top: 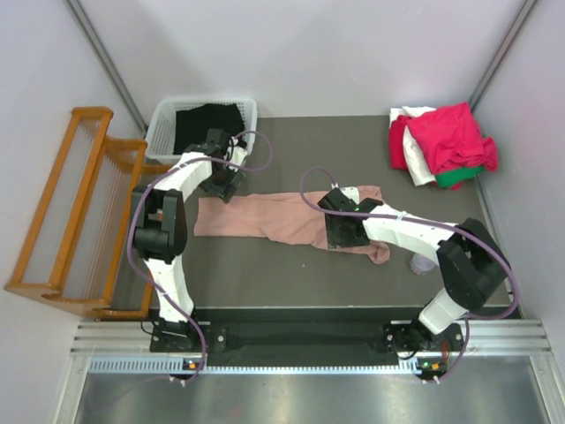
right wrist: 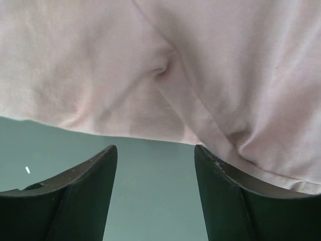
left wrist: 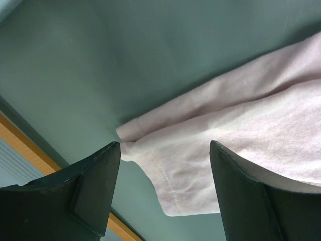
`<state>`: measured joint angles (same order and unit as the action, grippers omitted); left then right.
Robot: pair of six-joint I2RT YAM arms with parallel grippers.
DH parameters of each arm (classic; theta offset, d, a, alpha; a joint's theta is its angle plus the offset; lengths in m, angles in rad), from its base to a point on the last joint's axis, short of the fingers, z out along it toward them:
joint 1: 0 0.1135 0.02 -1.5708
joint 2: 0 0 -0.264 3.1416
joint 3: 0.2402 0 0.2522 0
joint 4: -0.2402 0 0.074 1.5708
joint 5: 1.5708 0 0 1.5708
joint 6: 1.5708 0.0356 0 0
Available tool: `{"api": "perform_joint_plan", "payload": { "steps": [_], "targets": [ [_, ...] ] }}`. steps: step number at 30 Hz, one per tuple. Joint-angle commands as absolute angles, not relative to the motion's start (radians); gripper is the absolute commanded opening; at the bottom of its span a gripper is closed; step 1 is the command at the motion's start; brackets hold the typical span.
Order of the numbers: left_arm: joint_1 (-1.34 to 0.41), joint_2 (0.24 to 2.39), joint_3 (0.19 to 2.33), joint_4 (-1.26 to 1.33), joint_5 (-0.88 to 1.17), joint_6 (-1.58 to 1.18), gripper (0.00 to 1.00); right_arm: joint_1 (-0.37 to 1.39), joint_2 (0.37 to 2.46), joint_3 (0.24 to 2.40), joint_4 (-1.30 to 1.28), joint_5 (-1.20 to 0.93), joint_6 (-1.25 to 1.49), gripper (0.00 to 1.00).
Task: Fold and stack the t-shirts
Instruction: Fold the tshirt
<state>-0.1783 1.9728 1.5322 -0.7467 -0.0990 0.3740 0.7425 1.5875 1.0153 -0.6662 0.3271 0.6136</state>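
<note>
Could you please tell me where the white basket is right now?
In the top view, the white basket sits at the table's far left corner, next to the wooden rack and just beyond the left end of the dusty-pink shirt.

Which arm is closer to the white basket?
Left. The left arm ends just beside the white basket; the right arm is over the pink shirt, mid-table, farther away.

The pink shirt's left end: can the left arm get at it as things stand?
Probably yes. The left gripper hangs open over the pink shirt, whose hemmed corner shows between its jaws; nothing lies on or in front of that corner.
</note>
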Motion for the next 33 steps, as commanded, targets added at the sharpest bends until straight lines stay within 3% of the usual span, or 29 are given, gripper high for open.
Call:
{"api": "perform_joint_plan", "payload": {
  "steps": [1, 16, 33],
  "targets": [
    [-0.175, 1.959, 1.485, -0.744, -0.095, 0.387, 0.76, 0.706, 1.552, 1.035, -0.660, 0.387, 0.629, 0.63],
    [-0.176, 1.790, 1.353, -0.784, -0.029, 0.370, 0.76, 0.588, 1.689, 1.075, -0.626, 0.410, 0.615, 0.62],
    [-0.176, 1.873, 1.226, -0.655, -0.100, 0.390, 0.75, 0.557, 1.763, 1.080, -0.629, 0.397, 0.632, 0.61]
  ]
}}
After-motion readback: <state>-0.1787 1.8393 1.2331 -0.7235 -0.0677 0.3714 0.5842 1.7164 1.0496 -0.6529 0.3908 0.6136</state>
